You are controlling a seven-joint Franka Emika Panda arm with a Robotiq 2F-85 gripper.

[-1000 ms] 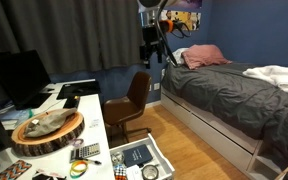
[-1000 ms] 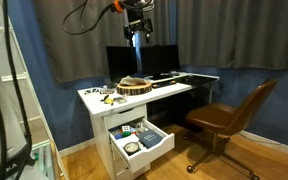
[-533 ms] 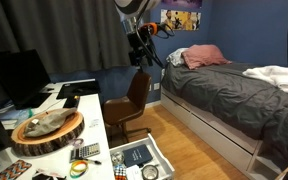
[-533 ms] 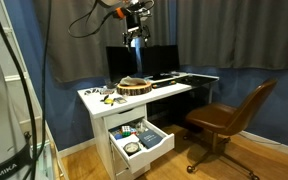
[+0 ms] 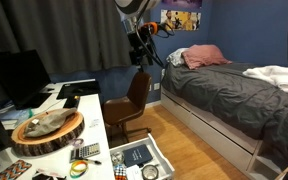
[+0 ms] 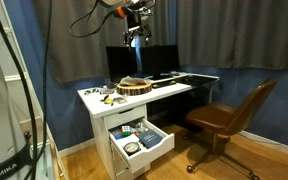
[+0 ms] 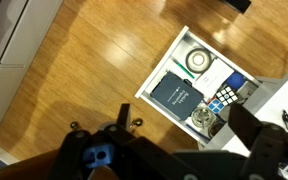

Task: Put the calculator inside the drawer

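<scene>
Both exterior views show the tool too small — grip unreadable; drawer cropped in one.

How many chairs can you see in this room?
1. The brown chair stands beside the white desk, between the desk and the bed. Others could be hidden outside the cameras' views.

All views share the open drawer (wrist from above)
</scene>
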